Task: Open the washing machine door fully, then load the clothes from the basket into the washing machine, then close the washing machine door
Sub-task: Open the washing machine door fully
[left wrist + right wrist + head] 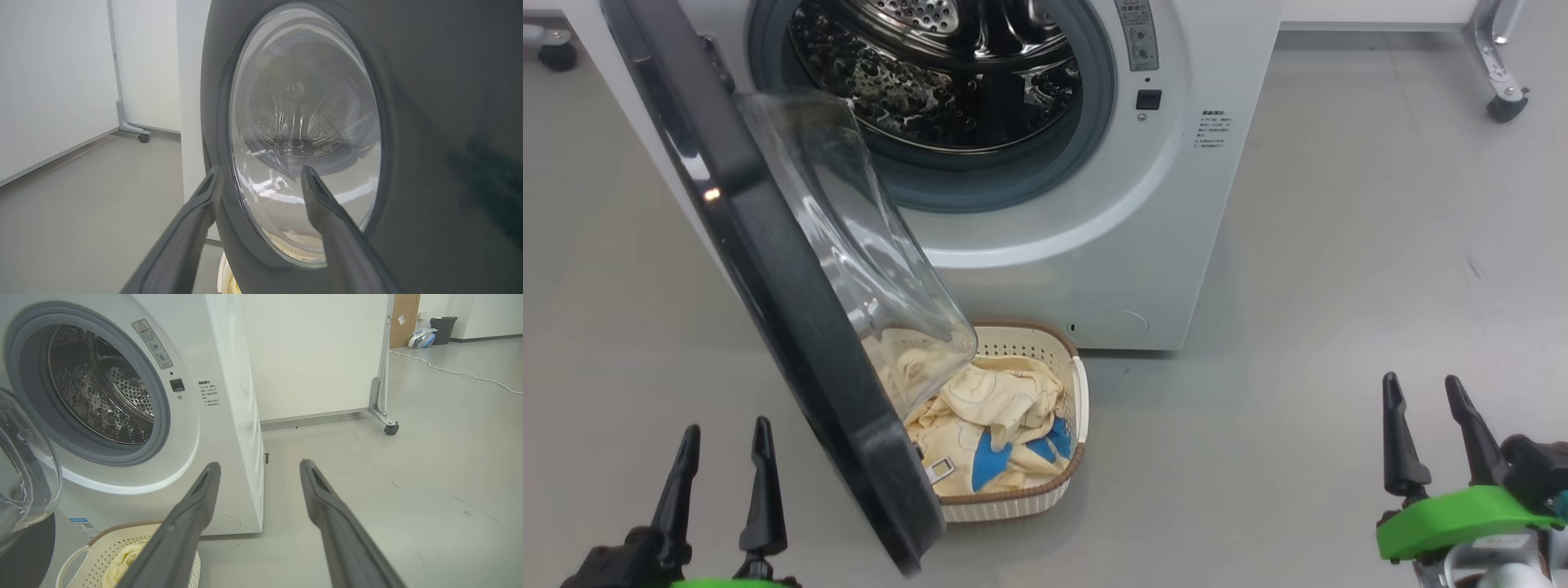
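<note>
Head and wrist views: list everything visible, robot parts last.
white front-loading washing machine: one, white, steel drum; centre back.
cream perforated plastic basket: one, cream, brown rim; floor before machine.
pale yellow clothes with blue patches: one heap; in basket.
round black-rimmed glass door: one, black and clear; open, overhanging the basket.
white wheeled panels: two, white; flanking the machine.
dark bin: one, black; distant, right wrist view.
left pincer: one, dark, open; lower left.
right pincer: one, dark, open; lower right.

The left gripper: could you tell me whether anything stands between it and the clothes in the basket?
Yes. The washing machine's round door, glossy black rim with domed clear glass, stands ajar between the open left gripper and the soft pale yellow clothes, overhanging the left side of the cream perforated basket.
</note>
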You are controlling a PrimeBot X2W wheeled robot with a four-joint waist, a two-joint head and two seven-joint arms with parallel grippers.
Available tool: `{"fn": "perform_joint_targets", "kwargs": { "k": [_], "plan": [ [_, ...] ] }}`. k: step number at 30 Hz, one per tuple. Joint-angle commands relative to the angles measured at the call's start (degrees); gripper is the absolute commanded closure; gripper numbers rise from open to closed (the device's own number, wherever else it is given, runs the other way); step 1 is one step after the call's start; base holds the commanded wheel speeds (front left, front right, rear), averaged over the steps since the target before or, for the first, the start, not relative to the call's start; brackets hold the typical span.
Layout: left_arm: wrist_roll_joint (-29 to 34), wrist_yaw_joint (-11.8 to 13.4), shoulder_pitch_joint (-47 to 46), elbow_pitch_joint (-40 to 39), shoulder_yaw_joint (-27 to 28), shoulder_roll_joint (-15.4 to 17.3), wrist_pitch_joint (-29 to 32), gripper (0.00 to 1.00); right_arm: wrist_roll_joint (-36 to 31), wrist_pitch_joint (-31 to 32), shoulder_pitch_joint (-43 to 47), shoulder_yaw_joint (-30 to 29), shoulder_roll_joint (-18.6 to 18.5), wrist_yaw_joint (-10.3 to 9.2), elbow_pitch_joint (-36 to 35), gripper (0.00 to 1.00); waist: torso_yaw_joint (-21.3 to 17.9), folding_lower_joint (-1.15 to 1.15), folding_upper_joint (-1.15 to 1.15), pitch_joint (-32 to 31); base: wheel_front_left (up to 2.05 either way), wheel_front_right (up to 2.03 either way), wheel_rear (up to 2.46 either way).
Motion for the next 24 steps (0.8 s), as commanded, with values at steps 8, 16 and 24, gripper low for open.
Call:
{"fn": "perform_joint_targets", "kwargs": {
  "k": [8,16,24],
  "plan": [
    [-0.41,0.03,-1.61,-0.77,2.54,0.20,-0.81,0.69,-0.66,-0.53,-0.84,-0.55,-0.26,0.22,-2.04,0.00,0.11,0.00,0.00,0.47,0.00,0.00,0.00],
    [-0.95,0.03,-1.80,0.55,2.64,0.19,-0.81,1.00,-0.50,-0.53,-0.95,-0.37,0.15,0.22,-1.70,0.00,0.20,0.00,0.00,0.44,0.00,0.00,0.00],
    [-0.69,0.03,-2.38,-1.27,5.22,0.19,-0.81,1.00,-0.57,-0.53,-0.38,-1.13,0.39,0.22,-2.05,0.00,1.57,0.00,0.00,-0.23,0.00,0.00,0.00]
  ]
}}
